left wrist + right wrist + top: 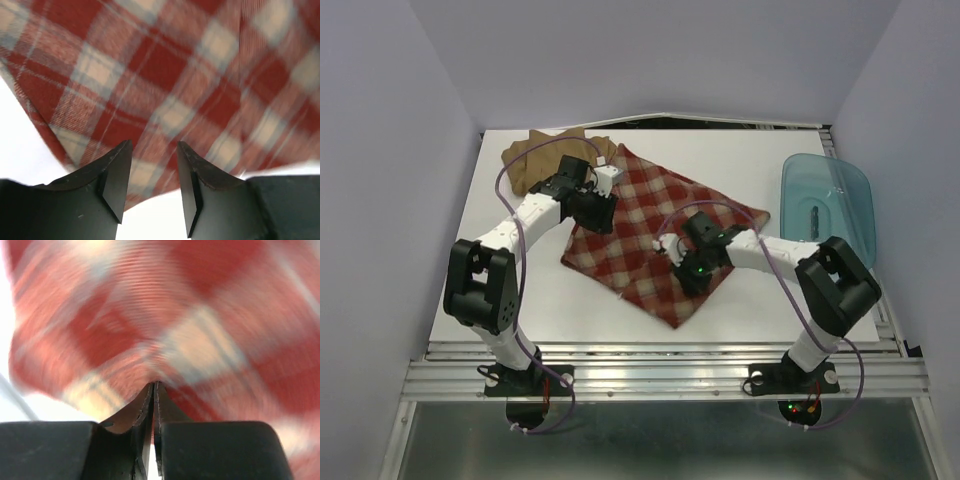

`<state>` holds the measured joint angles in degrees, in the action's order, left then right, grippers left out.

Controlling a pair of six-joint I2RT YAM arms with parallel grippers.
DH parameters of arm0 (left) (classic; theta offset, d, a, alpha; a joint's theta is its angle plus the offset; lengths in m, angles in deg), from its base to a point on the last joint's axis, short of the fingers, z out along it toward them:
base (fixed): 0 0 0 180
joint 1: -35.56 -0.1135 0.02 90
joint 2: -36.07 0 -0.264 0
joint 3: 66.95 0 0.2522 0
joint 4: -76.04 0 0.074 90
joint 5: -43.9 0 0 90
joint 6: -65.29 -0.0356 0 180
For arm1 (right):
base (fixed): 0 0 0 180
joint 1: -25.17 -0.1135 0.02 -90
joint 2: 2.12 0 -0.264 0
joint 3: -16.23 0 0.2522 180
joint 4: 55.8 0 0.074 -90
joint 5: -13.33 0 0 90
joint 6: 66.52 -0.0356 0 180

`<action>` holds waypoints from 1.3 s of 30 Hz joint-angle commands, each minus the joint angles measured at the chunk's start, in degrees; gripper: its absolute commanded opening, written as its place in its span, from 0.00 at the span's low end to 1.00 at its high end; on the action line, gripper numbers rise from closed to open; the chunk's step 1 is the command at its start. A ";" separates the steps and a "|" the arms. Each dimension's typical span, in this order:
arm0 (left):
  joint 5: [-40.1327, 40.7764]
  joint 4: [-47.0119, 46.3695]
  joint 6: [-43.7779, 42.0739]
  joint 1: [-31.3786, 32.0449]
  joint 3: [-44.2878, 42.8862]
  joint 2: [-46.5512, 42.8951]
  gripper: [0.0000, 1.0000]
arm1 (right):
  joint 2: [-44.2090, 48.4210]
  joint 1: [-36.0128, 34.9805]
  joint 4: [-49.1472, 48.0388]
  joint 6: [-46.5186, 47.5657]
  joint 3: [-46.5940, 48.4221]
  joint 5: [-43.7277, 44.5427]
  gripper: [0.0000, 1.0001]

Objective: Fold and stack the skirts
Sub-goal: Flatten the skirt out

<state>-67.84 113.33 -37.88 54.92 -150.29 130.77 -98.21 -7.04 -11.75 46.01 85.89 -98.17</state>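
Observation:
The red-and-cream plaid skirt (655,215) lies spread flat across the middle of the white table (750,160). The tan-brown skirt (542,160) sits crumpled at the back left corner, touching the plaid one's far corner. My left gripper (598,210) hangs over the plaid skirt's left edge. In the left wrist view its jaws (154,145) stand apart, with the plaid skirt's (165,75) edge and bare table showing between them. My right gripper (685,275) is at the skirt's near right edge. In the right wrist view it (154,384) is shut, and the plaid cloth (200,330) tents up at its tips.
A translucent blue plastic tub (825,200) stands at the right edge of the table, beside the right arm's elbow. Grey walls close in on the left, right and back. A metal rail runs along the near edge by the arm bases.

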 commanded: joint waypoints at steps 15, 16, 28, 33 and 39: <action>-2.08 6.71 -5.37 -5.12 -5.83 6.02 0.51 | -1.98 7.77 4.96 -5.33 23.30 -2.26 0.13; -1.91 6.18 -5.90 -4.94 -5.48 7.68 0.50 | -2.43 8.38 4.70 -4.17 21.46 2.29 0.13; 0.73 5.29 -8.01 -2.57 -20.38 24.12 0.45 | -10.16 9.53 9.16 -0.55 12.39 9.37 0.08; 1.26 8.11 -8.10 -1.16 -31.99 31.51 0.45 | -11.49 6.64 15.93 -1.60 10.73 0.60 0.06; 0.73 7.68 -7.75 -1.07 -35.36 29.07 0.53 | -6.57 -0.66 19.29 -8.16 11.77 -23.65 0.15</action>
<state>-66.85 120.00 -45.05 54.00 -182.97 163.88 -107.76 -3.87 1.06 43.27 97.69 -104.42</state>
